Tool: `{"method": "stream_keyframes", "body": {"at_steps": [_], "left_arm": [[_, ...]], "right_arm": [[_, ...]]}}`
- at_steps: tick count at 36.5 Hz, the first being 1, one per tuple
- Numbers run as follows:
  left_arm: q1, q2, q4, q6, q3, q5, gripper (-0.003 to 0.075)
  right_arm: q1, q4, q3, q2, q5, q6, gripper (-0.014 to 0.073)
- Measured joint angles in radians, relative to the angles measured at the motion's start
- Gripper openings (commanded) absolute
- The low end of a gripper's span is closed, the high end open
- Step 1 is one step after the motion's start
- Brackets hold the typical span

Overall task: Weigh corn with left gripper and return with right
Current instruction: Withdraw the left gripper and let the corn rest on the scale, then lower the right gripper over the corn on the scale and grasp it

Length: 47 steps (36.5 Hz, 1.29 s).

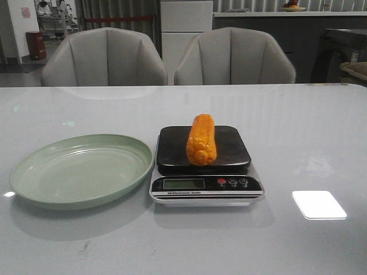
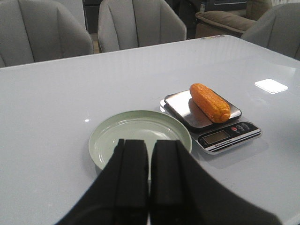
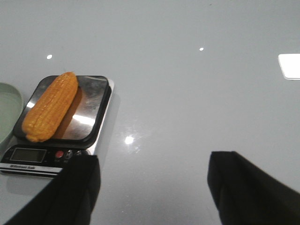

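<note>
The orange-yellow corn (image 1: 201,139) lies lengthwise on the dark platform of a small kitchen scale (image 1: 229,189) at the table's middle. It also shows in the left wrist view (image 2: 209,102) and the right wrist view (image 3: 50,107). A pale green plate (image 1: 34,172) sits empty to the left of the scale. My left gripper (image 2: 150,157) is shut and empty, held back over the near side of the plate (image 2: 105,131). My right gripper (image 3: 152,176) is open and empty, above bare table to the right of the scale (image 3: 101,117). Neither gripper shows in the front view.
Two grey chairs (image 1: 103,57) stand behind the table's far edge. A bright light patch (image 1: 319,204) reflects on the glossy table right of the scale.
</note>
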Motion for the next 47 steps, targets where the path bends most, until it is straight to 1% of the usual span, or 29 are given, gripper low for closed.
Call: {"method": "stream_keyframes", "body": {"at_steps": [5, 11, 14, 17, 24, 27, 32, 34, 38, 45, 47], "left_arm": [[0.0, 0.0, 0.0, 0.0, 0.0, 0.0, 0.0114], [0.0, 0.0, 0.0, 0.0, 0.002, -0.002, 0.0114], [0.0, 0.0, 0.0, 0.0, 0.006, -0.002, 0.0114], [0.0, 0.0, 0.0, 0.0, 0.006, -0.002, 0.0114], [0.0, 0.0, 0.0, 0.0, 0.006, -0.002, 0.0114], [0.0, 0.0, 0.0, 0.0, 0.006, -0.002, 0.0114], [0.0, 0.0, 0.0, 0.0, 0.006, -0.002, 0.0114], [0.0, 0.0, 0.0, 0.0, 0.006, -0.002, 0.0114], [0.0, 0.0, 0.0, 0.0, 0.006, -0.002, 0.0114], [0.0, 0.0, 0.0, 0.0, 0.006, -0.002, 0.0114], [0.0, 0.0, 0.0, 0.0, 0.006, -0.002, 0.0114]], "right_arm": [[0.11, 0.003, -0.102, 0.128, 0.019, 0.0, 0.0606], [0.247, 0.012, -0.306, 0.349, 0.095, 0.0, 0.0605], [0.283, 0.014, -0.405, 0.459, 0.144, 0.014, 0.0605], [0.304, 0.014, -0.526, 0.587, 0.2, 0.039, 0.0605], [0.309, -0.003, -0.765, 0.843, 0.315, 0.132, 0.0605], [0.316, -0.043, -0.846, 0.94, 0.372, 0.19, 0.0605], [0.354, -0.153, -0.98, 1.08, 0.492, 0.312, 0.0605], [0.372, -0.185, -1.019, 1.127, 0.526, 0.362, 0.0605], [0.399, -0.209, -1.08, 1.211, 0.559, 0.466, 0.0605], [0.418, -0.211, -1.113, 1.299, 0.573, 0.567, 0.0599], [0.419, -0.211, -1.115, 1.316, 0.58, 0.581, 0.0574]]}}
